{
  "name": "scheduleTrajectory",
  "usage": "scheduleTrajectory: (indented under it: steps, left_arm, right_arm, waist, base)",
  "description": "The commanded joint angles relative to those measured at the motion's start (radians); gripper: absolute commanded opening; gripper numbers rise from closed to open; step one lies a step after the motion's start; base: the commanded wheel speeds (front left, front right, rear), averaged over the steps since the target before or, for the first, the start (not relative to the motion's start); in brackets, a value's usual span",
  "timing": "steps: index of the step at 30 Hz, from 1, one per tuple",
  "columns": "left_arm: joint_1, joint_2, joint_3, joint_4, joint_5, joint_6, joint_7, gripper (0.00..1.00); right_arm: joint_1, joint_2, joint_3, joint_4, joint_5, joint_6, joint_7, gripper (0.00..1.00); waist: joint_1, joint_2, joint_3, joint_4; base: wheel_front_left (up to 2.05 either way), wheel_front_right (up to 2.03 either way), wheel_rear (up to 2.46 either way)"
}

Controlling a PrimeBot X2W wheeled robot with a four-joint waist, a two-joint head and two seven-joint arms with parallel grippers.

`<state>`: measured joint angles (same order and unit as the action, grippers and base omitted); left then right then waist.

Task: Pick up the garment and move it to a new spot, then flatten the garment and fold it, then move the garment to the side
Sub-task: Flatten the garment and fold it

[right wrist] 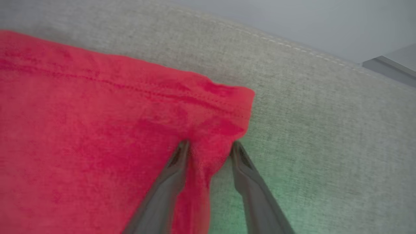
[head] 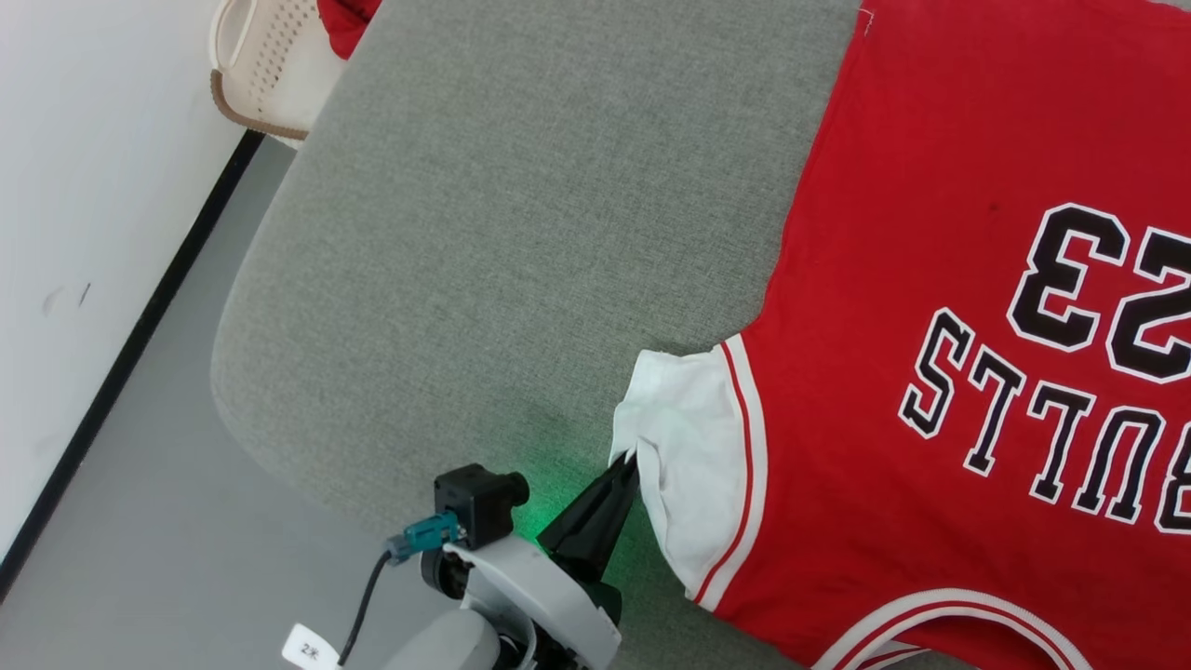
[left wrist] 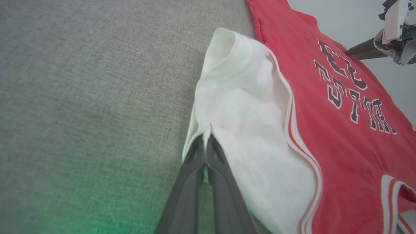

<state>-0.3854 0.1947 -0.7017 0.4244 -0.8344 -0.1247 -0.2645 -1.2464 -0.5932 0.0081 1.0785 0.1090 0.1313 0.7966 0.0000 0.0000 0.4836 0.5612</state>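
At the near edge of the grey padded surface (head: 484,242), the left gripper (head: 625,462) reaches in from the lower left. Its jaws are pressed together on the outer hem of the garment's (head: 884,279) white sleeve (head: 689,447). In the left wrist view the left gripper (left wrist: 205,138) has a small peak of sleeve (left wrist: 247,107) cloth pinched between its two dark tips, and the rest of the sleeve lies loosely rumpled past them. The garment is spread flat, print up, over the right part of the padded surface. Its striped collar is toward the near edge and its red body runs away toward the far edge, the black lettering and number reading upside down in the head view. The left part of the surface is bare grey fabric. In the right wrist view the right gripper (right wrist: 209,146) sits at a corner of the red hem (right wrist: 227,94), its jaws apart. One tip rests on the red cloth, the other on the grey fabric just beside the garment's edge, and a ridge of cloth is bunched between them, not clamped. Beyond the far left corner of the surface stands a cream perforated basket (head: 256,65) with a plain red cloth (head: 346,23) in it.
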Motion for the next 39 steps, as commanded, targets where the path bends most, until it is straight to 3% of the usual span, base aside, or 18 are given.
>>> scheduleTrajectory:
  steps: [1,8,16,26,31,39]
  left_arm:
    - [0.0,0.003,0.004,0.014,0.005,0.0,0.003,0.0]
    - [0.017,0.021,0.051,0.016,0.019,-0.002,0.002,0.0]
    - [0.045,0.06,0.104,0.001,0.047,0.005,0.002,0.0]
    - [0.098,0.123,0.138,-0.05,0.05,0.042,0.004,0.0]
    - [0.127,0.155,0.151,-0.084,0.038,0.063,0.017,0.0]
    - [0.166,0.194,0.167,-0.129,0.027,0.089,0.031,0.0]
  right_arm:
    - [0.059,0.02,0.0,0.054,-0.02,-0.001,0.022,0.0]
    - [0.042,0.071,-0.014,0.04,-0.037,-0.001,0.005,0.0]
    - [0.112,0.101,0.103,-0.06,0.089,-0.001,-0.03,0.0]
    - [0.385,0.009,0.242,-0.367,0.389,-0.001,-0.042,0.0]
    - [0.558,-0.033,0.225,-0.512,0.485,-0.001,-0.055,0.0]
    - [0.788,-0.027,0.15,-0.658,0.536,-0.001,-0.077,0.0]
  waist:
    - [0.0,0.0,-0.001,-0.004]
    - [0.0,0.0,-0.037,-0.06]
    - [0.0,0.0,-0.105,-0.171]
    - [0.0,0.0,-0.178,-0.316]
    - [0.0,0.0,-0.207,-0.379]
    - [0.0,0.0,-0.242,-0.448]
  base:
    - [0.0,0.0,0.0]
    - [0.0,0.0,0.0]
    - [0.0,0.0,0.0]
    - [0.0,0.0,0.0]
    - [0.0,0.0,0.0]
    - [0.0,0.0,0.0]
